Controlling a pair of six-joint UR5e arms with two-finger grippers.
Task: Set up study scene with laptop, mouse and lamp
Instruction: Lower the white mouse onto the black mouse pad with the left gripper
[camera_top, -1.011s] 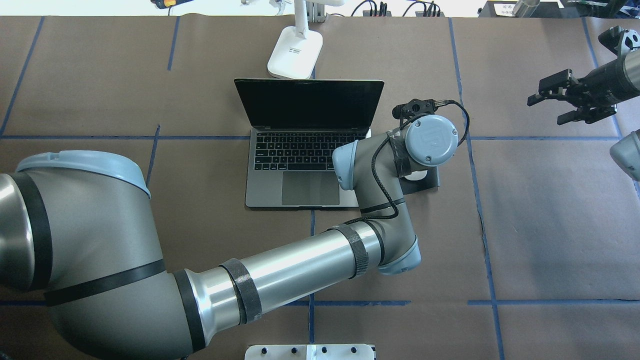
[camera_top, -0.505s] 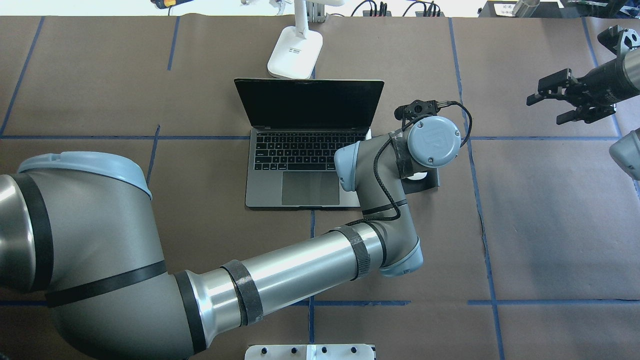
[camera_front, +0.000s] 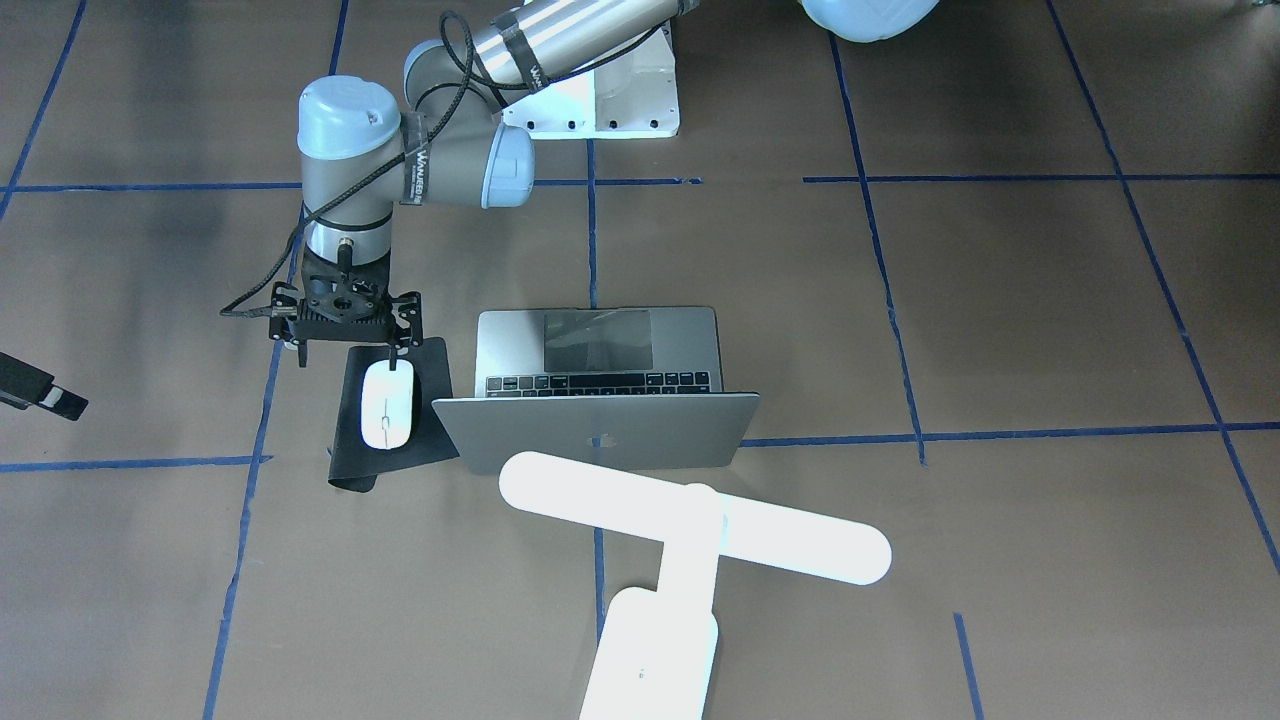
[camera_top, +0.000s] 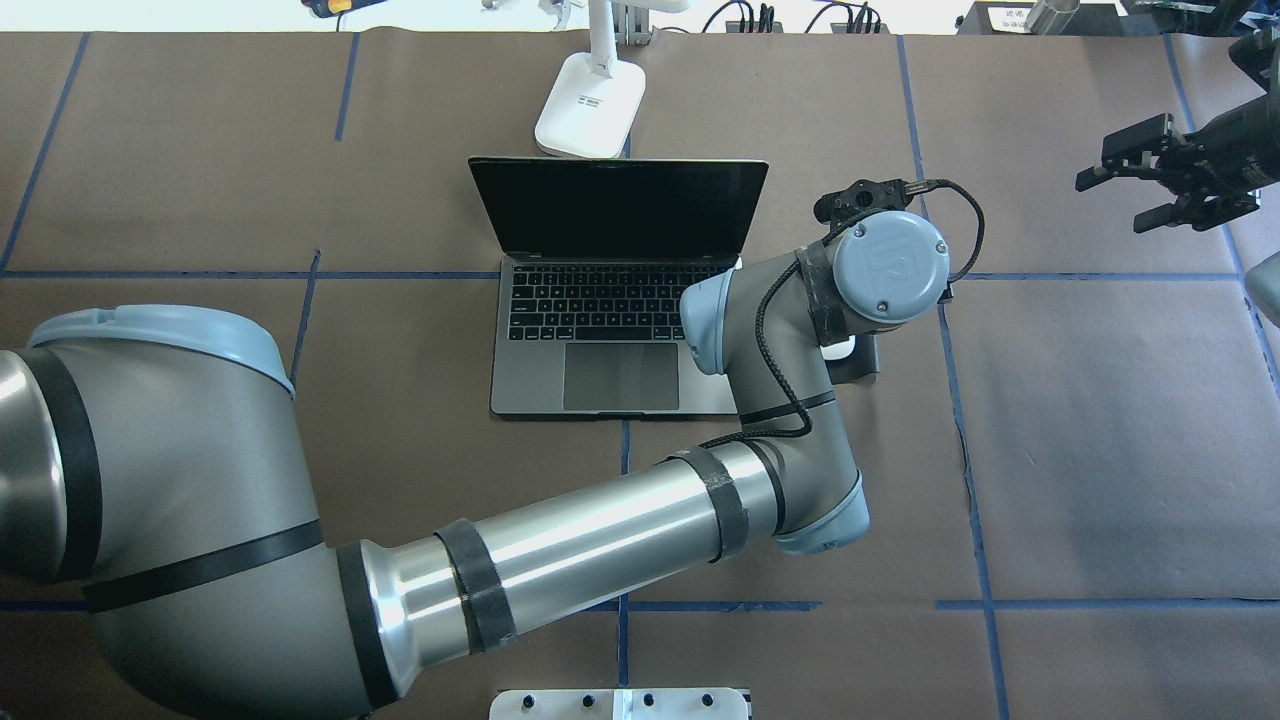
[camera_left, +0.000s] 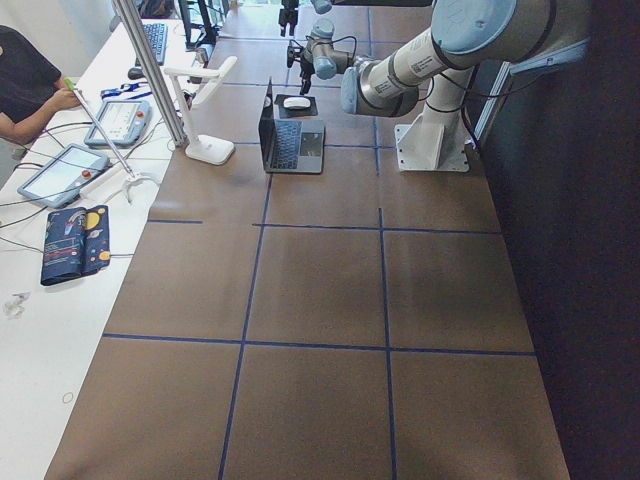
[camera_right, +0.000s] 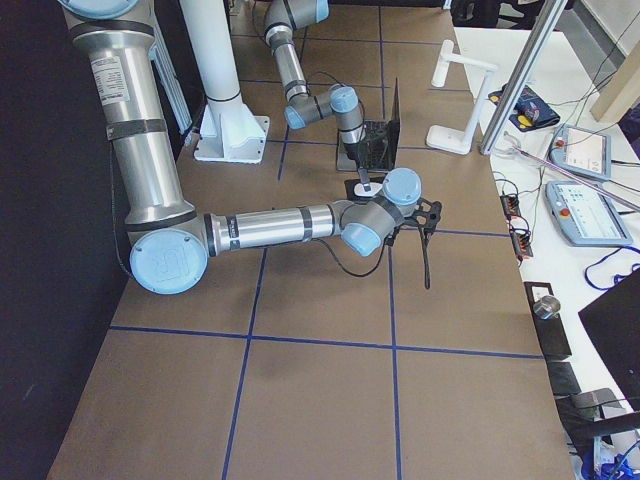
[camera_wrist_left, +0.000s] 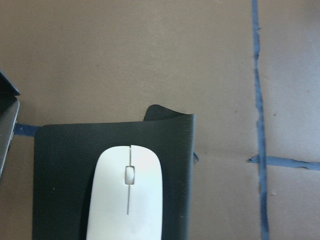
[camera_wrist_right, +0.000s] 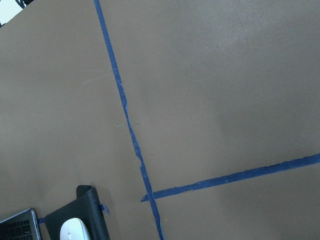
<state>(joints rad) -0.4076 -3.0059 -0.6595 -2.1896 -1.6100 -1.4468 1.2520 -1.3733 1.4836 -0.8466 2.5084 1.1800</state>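
The silver-grey laptop (camera_top: 620, 330) stands open at the table's middle, its apple-logo lid (camera_front: 600, 430) facing the front camera. The white lamp (camera_front: 690, 515) stands behind it, its base (camera_top: 590, 105) on the far side. The white mouse (camera_front: 387, 405) lies on a black mat (camera_front: 345, 440) beside the laptop; it also shows in the left wrist view (camera_wrist_left: 127, 200). My left gripper (camera_front: 347, 355) hangs just above the mouse's near end, fingers apart and holding nothing. My right gripper (camera_top: 1115, 195) is open and empty at the far right.
The white bolted pedestal (camera_front: 600, 100) is at the robot's edge of the table. Blue tape lines cross the brown table cover. The mat's far corner curls up (camera_wrist_left: 167, 112). An operators' bench with tablets (camera_left: 115, 120) runs along the far side.
My left wrist has shifted to the right and a little toward the far side, with the mouse still on the mat. My right gripper has barely moved.
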